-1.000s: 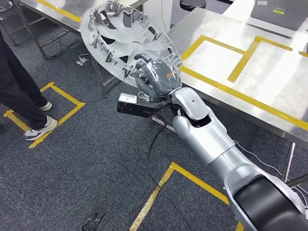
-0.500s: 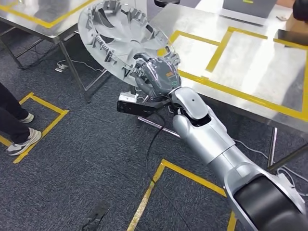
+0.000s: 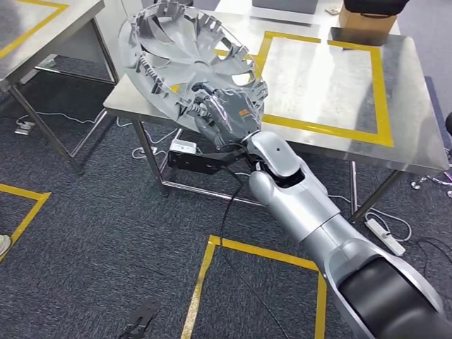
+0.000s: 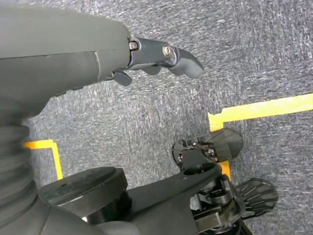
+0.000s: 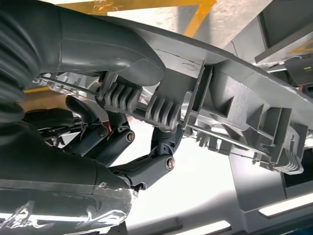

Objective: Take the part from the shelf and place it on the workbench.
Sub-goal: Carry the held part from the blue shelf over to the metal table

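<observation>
Right hand gripping rim of grey wheel cover, held tilted above steel tabletop just beyond; left hand hanging loosely spread, holding nothing.

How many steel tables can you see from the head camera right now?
2: one table straight ahead behind the held wheel cover, another at far left. Others may lie outside the frame.

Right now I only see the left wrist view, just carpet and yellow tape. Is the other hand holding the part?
Observer: Yes, the right hand grips the grey wheel cover by its rim.
Operator: Is it on the workbench yet?
Observer: Not yet. It's held tilted in the air by the steel workbench's near corner.
Operator: Is anything on the bench?
Observer: A cardboard box sits at the far edge.
</observation>
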Motion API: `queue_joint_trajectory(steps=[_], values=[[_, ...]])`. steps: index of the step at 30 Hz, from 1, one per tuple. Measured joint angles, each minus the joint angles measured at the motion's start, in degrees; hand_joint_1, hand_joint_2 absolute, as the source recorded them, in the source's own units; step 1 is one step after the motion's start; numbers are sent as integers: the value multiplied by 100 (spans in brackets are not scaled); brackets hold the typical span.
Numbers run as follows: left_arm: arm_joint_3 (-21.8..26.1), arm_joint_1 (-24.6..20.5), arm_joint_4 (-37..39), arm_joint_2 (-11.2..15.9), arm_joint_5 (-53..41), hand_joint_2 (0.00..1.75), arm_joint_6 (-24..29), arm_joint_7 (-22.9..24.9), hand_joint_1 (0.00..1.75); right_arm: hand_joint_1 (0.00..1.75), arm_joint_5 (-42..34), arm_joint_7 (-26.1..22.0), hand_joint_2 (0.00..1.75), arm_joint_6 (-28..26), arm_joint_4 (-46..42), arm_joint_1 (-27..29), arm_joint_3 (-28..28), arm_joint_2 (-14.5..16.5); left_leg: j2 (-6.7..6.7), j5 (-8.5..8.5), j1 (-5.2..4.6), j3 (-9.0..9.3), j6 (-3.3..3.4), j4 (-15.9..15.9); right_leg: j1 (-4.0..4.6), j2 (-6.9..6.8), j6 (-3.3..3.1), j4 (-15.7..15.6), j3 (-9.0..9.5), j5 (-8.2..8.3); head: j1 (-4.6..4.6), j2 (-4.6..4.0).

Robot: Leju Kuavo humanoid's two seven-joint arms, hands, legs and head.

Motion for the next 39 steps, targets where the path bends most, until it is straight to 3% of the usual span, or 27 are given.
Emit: queue_joint_trajectory(steps=[2,4,6,7,8,9,11,13,15,16,18,19,21,22,23,24,26,28,32,33,39], values=[[-1,-6,0,-2,-3,175,0,0,0,175,0,7,175,-1,4,0,-1,-11,130,11,-3,24,89,-22,19,-217,54,110,-72,-84,40,-1],[0,1,0,4,-4,175,-2,0,0,175,1,11,175,-2,7,3,0,-15,262,6,-17,49,148,-34,46,-593,81,658,-317,-389,91,-1],[1,13,0,10,-5,175,-8,0,0,175,2,7,175,-3,13,13,1,-16,407,-13,-33,69,174,-32,44,-750,102,1373,-646,-683,102,-1],[1,14,0,12,-6,175,-13,0,0,175,4,3,175,-3,15,16,1,-17,480,-24,-36,81,177,-32,43,-776,107,1545,-722,-709,102,-1],[1,12,0,10,-7,175,-17,0,0,175,6,-1,175,-3,16,17,1,-18,545,-38,-36,97,173,-31,43,-795,108,1499,-690,-634,103,-1],[0,10,0,8,-8,175,-24,0,0,175,9,-3,175,-3,17,15,1,-18,608,-58,-36,121,163,-31,45,-834,102,1234,-542,-475,103,-1],[-1,7,0,4,-10,175,-39,0,0,175,16,2,175,-6,17,-1,1,-16,713,-106,-61,173,118,-25,83,-1073,74,478,-115,-171,109,-1],[-1,8,0,7,-12,175,-52,0,0,175,22,8,175,-18,17,-18,1,-8,812,-138,-104,207,65,-23,125,-1230,18,70,105,-75,93,-1],[-1,4,0,10,-13,175,-60,3,0,175,28,10,175,-29,16,-20,1,-3,934,-157,-121,235,13,-40,130,-1110,-49,43,95,-76,75,-1],[-1,-2,0,9,-13,175,-61,5,0,175,31,11,175,-32,16,-20,1,-4,926,-184,-112,247,-18,-34,117,-1033,-80,34,94,-69,75,-1],[-1,-15,0,7,-13,175,-61,7,0,175,32,17,175,-33,16,-21,2,-1,726,-357,-85,146,-77,201,73,-891,-146,10,107,-53,62,-1],[-1,-14,0,8,-13,175,-62,7,0,175,33,20,175,-34,17,-14,3,4,583,-506,-73,2,-98,480,54,-825,-167,5,112,-49,51,-1],[-1,0,0,9,-13,175,-63,10,0,175,51,22,175,-40,26,13,5,12,460,-785,-69,-395,-125,1190,37,-687,-191,4,112,-50,28,-1],[-1,7,0,10,-14,175,-63,12,0,175,81,25,175,-56,33,27,5,13,448,-813,-68,-544,-132,1418,34,-622,-192,4,114,-51,23,-1],[-1,7,0,10,-17,175,-63,14,0,175,137,34,175,-85,40,37,5,13,444,-731,-68,-606,-132,1462,28,-561,-191,4,118,-52,21,-1],[-1,2,0,13,-22,175,-64,15,0,175,207,50,175,-121,45,42,6,13,441,-553,-68,-566,-126,1303,20,-507,-184,5,124,-53,20,-1],[-1,-22,0,18,-32,175,-70,15,0,175,337,84,175,-192,48,36,8,13,409,-129,-59,-289,-119,637,12,-423,-139,17,130,-62,9,-1],[-1,-50,0,16,-42,175,-79,15,0,175,401,98,175,-245,48,7,12,13,346,41,-39,-62,-87,109,26,-376,-82,44,98,-75,-7,-1],[-1,-60,0,4,-59,175,-107,15,0,175,428,101,175,-282,50,-17,21,11,291,43,-34,-12,-33,-38,53,-389,-205,16,102,-58,-6,-1],[-1,-60,0,5,-61,175,-115,15,0,175,428,102,175,-281,50,-17,25,12,284,46,-38,-13,-17,-38,54,-402,-201,-4,117,-51,-2,-1],[-1,-61,0,13,-56,175,-167,66,0,175,428,96,175,-271,58,-34,77,14,272,51,-53,-17,41,-38,43,-438,-19,-91,164,-22,-7,-1]])
